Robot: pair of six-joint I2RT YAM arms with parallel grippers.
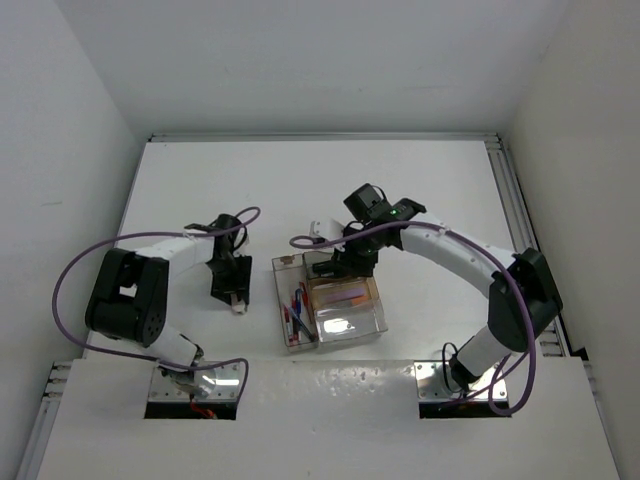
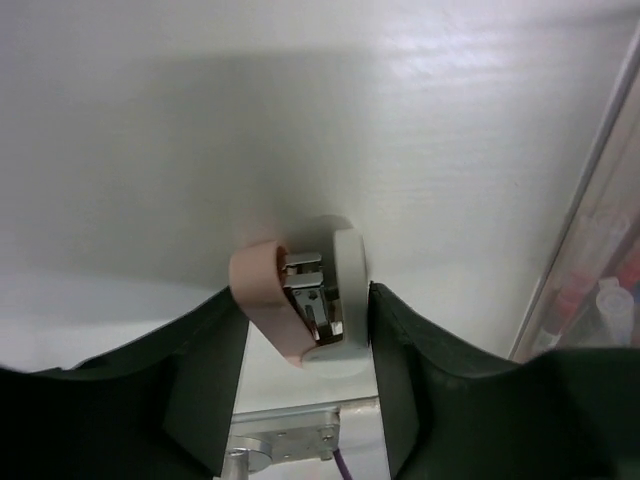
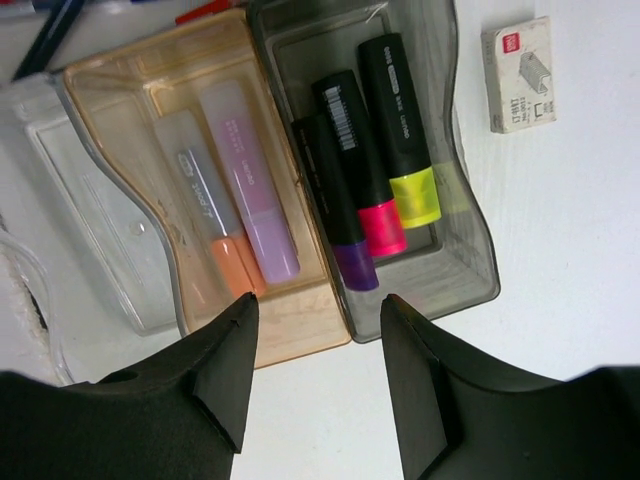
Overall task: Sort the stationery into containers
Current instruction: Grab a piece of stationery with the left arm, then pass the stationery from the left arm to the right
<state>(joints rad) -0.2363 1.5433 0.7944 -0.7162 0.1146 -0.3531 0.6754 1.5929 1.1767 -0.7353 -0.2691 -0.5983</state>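
A small pink and white stapler [image 2: 345, 300] stands on the table between the fingers of my left gripper [image 2: 308, 300], which are closing on it. In the top view that gripper [image 1: 232, 290] is left of the containers. My right gripper [image 3: 318, 305] hangs open and empty over the near ends of two trays. The amber tray [image 3: 300, 335] holds an orange highlighter [image 3: 225, 270] and a purple highlighter [image 3: 262, 220]. The grey tray [image 3: 470, 270] holds three black-bodied highlighters [image 3: 370, 200] with purple, pink and yellow ends.
A long narrow tray [image 1: 292, 315] with red and blue pens [image 1: 298, 305] sits left of the amber tray [image 1: 345, 295], with a clear tray [image 1: 350, 325] in front. A white staple box [image 3: 518, 72] lies beyond the grey tray. Walls enclose the table.
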